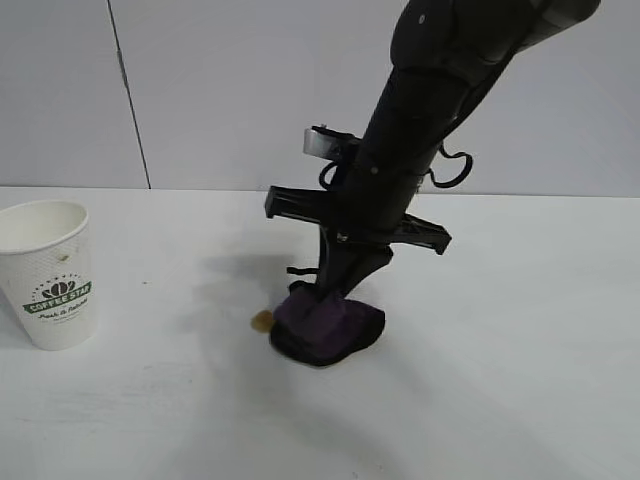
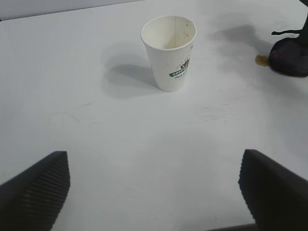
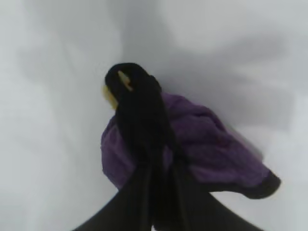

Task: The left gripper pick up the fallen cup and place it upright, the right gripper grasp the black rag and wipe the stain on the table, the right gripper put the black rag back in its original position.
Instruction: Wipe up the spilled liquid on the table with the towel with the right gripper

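Rag (image 1: 327, 330) sits bunched under the right gripper (image 1: 322, 293), a small dark mound whose folds show deep purple on top and black along the lower edge. The gripper's two tapered fingers (image 3: 139, 115) are pressed together, pinching the cloth at its upper side and pushing it down onto the table (image 1: 500, 400). In the right wrist view the fingers run across the purple folds (image 3: 211, 149), with a yellowish spot showing just beyond their tips.

Just beside the rag, on the side away from the right arm's base and toward the cup, lies the stain (image 1: 261, 320), a small round brown-orange dot touching or nearly touching the cloth's edge; the left wrist view shows it (image 2: 262, 60) right against the dark bundle (image 2: 290, 57).

Well apart from the right gripper, the cup (image 1: 51, 273) stands upright on the white surface, mouth up, white and textured with a green logo band (image 2: 179, 73).

The left gripper (image 2: 154, 192) hangs back from the cup with its ribbed fingers (image 2: 38, 187) spread wide, holding nothing.
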`<state>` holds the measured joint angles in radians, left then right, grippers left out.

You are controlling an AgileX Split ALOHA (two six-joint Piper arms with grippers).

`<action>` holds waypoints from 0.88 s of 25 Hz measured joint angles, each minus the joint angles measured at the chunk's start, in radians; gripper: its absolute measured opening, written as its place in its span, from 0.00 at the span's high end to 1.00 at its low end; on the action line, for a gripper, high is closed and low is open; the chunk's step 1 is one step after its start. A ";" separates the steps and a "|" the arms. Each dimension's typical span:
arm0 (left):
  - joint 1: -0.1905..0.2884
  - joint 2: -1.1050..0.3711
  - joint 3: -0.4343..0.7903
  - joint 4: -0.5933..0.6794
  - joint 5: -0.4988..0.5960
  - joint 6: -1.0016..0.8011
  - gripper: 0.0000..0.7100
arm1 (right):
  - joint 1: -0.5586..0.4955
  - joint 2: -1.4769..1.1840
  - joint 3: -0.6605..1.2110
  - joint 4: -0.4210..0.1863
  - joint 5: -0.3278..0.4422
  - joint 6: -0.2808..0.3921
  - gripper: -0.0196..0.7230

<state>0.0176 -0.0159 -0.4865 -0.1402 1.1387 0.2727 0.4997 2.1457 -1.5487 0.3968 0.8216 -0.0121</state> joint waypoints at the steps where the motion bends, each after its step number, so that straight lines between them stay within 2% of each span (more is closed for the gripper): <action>1: 0.000 0.000 0.000 0.000 0.000 0.000 0.03 | 0.025 0.000 0.000 0.007 -0.020 0.000 0.92; 5: 0.000 0.000 0.000 0.000 0.000 0.000 0.03 | 0.103 0.000 0.000 0.017 -0.133 -0.004 0.92; 9: 0.000 0.000 0.000 0.000 0.000 0.000 0.03 | 0.130 0.005 0.000 -0.007 -0.216 -0.005 0.92; 14: 0.000 0.000 0.000 0.000 0.000 0.000 0.03 | 0.132 0.042 0.000 -0.086 -0.236 0.012 0.92; 18: 0.000 0.000 0.000 0.000 0.000 0.000 0.03 | 0.131 0.054 0.000 -0.173 -0.237 0.061 0.92; 22: 0.000 0.000 0.000 0.000 0.000 0.000 0.03 | 0.099 0.054 -0.019 -0.254 -0.181 0.105 0.92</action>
<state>0.0176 -0.0159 -0.4865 -0.1402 1.1387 0.2727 0.5985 2.1995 -1.5676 0.1425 0.6403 0.0926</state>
